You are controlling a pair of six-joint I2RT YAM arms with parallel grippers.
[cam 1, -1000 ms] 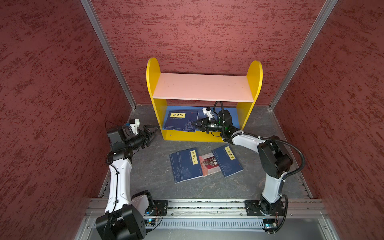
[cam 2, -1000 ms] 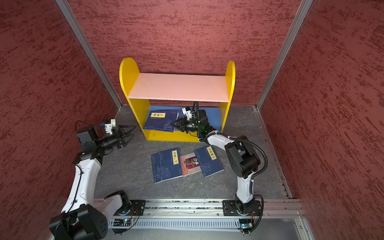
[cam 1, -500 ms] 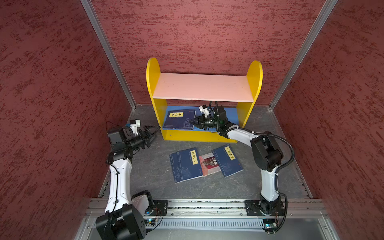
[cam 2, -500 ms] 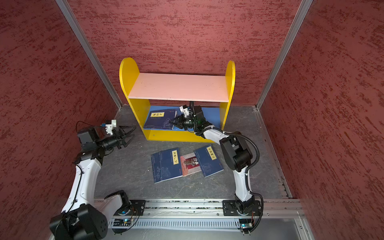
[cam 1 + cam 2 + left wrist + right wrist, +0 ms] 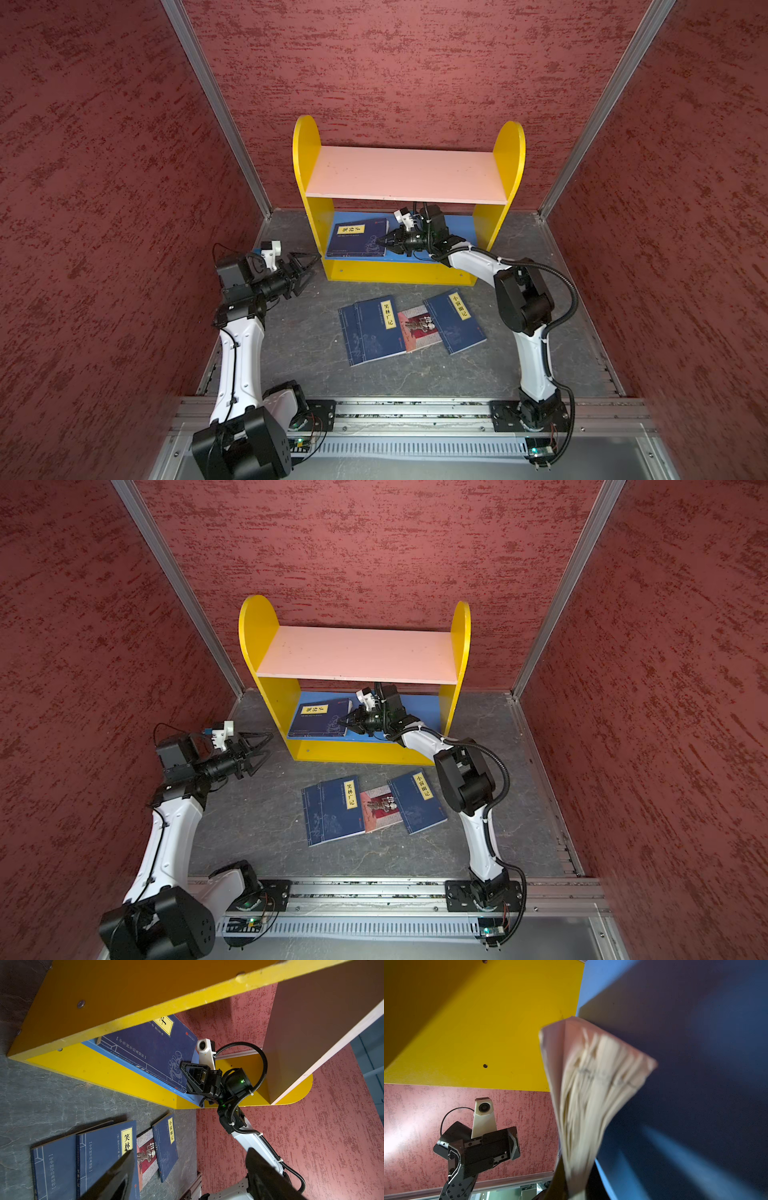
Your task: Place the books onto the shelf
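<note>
- Right fingers point(image 5: 381, 241) are inside the shelf point(image 5: 510, 166), under its pink upper board. They are closed, pinching the near corner of the navy book point(image 5: 356, 242). The right wrist view shows pages fanning out from the pinch.
- That book lies flat on the shelf's blue lower board point(image 5: 459, 232), at the left-panel end. Its long axis runs panel to panel, and the pinched end faces the shelf's middle.
- Key relation: the right arm enters from the shelf's open front, and the fingers point along the book's long axis toward the left panel. My read is that the exit is to let go and back out the front, staying under the upper board.
- Left fingers point(image 5: 305, 262) are spread wide and hold nothing. They hover just off the front corner of the shelf's left panel.
- The rest lie flat on the table point(image 5: 307, 353) in front of the shelf's base:
  - two overlapped navy books point(image 5: 370, 332)
  - the pink book point(image 5: 419, 328), partly under its neighbours
  - another navy book point(image 5: 455, 322)
- The long axes of all four point roughly toward the shelf.
- The left arm is nearer the overlapped pair. The right arm is nearer the lone navy one.
</note>
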